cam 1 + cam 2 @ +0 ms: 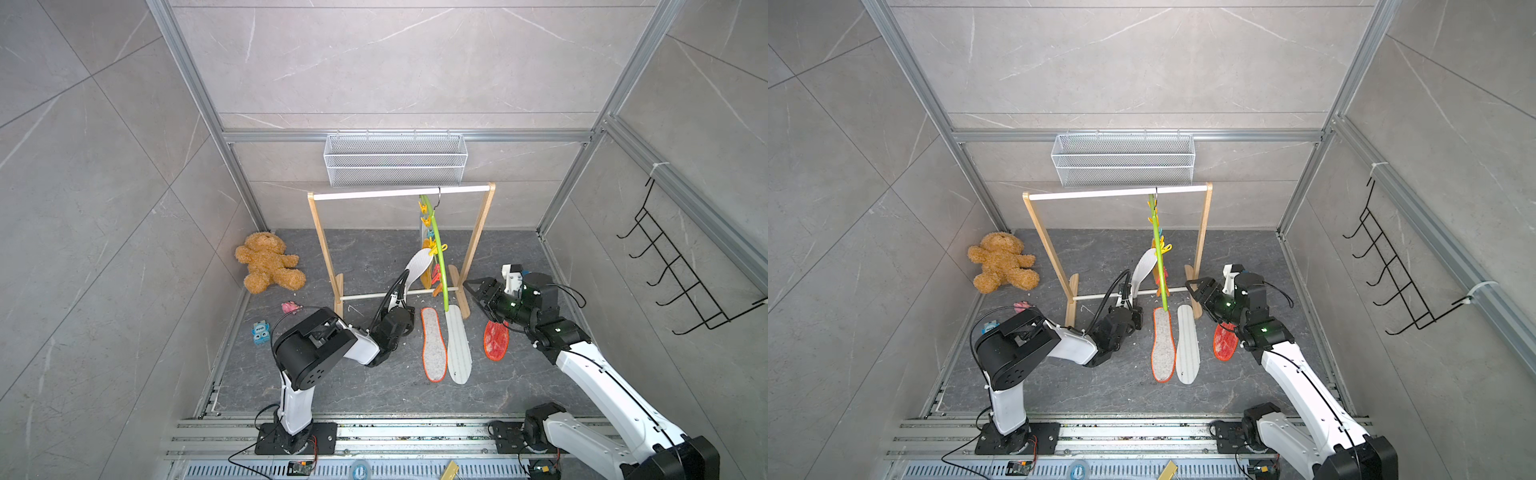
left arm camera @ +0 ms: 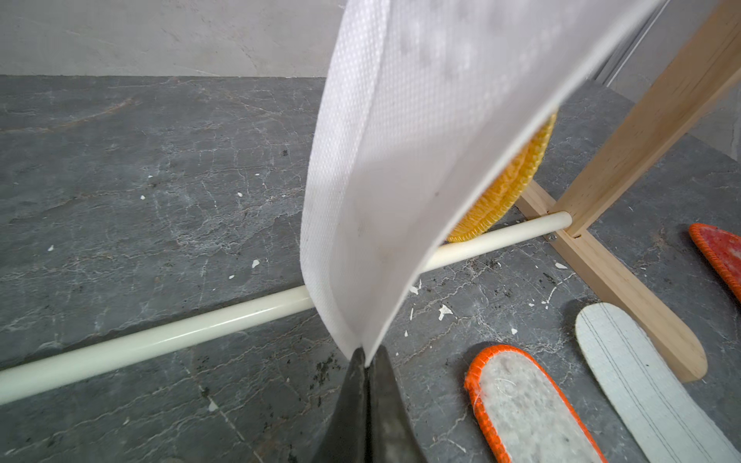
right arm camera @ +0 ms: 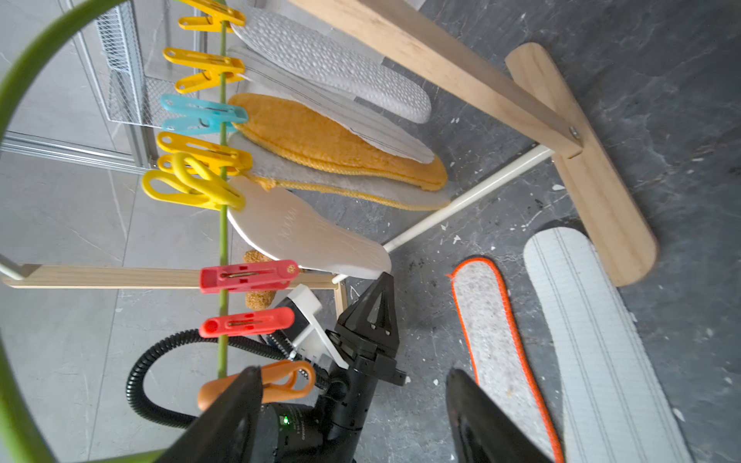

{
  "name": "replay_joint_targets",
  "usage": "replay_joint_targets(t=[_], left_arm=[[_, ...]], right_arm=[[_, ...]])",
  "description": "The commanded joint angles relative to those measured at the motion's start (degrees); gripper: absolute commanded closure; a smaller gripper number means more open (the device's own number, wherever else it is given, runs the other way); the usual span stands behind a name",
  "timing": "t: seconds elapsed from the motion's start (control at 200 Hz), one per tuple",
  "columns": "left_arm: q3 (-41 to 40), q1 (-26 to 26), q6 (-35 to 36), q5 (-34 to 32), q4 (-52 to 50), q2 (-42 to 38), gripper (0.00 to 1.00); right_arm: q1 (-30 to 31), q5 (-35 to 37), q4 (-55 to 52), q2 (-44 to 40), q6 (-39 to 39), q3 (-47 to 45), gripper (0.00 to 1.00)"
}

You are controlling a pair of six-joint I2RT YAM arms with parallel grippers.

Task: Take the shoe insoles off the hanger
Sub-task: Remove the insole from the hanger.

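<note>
The lime-green hanger (image 1: 439,253) (image 1: 1158,249) hangs by its hook from the rack's white rail. A white insole (image 2: 421,160) (image 3: 304,236) is still held at its top by a yellow clip (image 3: 192,184). My left gripper (image 2: 365,358) (image 1: 404,282) is shut on its lower tip. Behind it hang an orange-yellow insole (image 3: 341,144) and several paler ones. My right gripper (image 3: 353,373) (image 1: 473,286) stands open just right of the hanger, near an orange clip (image 3: 280,381). On the floor lie an orange-rimmed grey insole (image 1: 433,345), a striped one (image 1: 457,345) and a red mesh one (image 1: 496,340).
The wooden rack (image 1: 324,249) stands across the middle, its low crossbar (image 2: 160,340) just beyond my left gripper. A teddy bear (image 1: 268,262) and two small toys (image 1: 260,332) lie at the left. A wire basket (image 1: 395,160) hangs on the back wall, black hooks (image 1: 673,266) on the right.
</note>
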Motion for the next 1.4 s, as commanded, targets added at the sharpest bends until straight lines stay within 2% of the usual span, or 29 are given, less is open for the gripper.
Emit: replay_joint_targets(t=[0.0,0.594,1.118,1.398], left_arm=[[-0.70,0.51,1.52,-2.41,2.21,-3.59,1.00],[-1.99,1.58,7.25,-1.13,-1.08,-9.45,1.00],[-2.41,2.61,7.89,0.29,-3.38,-11.80,1.00],[-2.95,2.71,8.00,0.80,-4.00,-13.07,1.00]], right_arm=[[-0.20,-0.59,1.87,0.73,1.24,2.54,0.24],[-0.28,-1.54,4.33,4.20,1.33,7.68,0.27],[-0.64,-1.03,9.99,11.01,2.23,12.17,0.25],[-0.51,-3.29,17.85,15.10,7.09,12.49,0.33]])
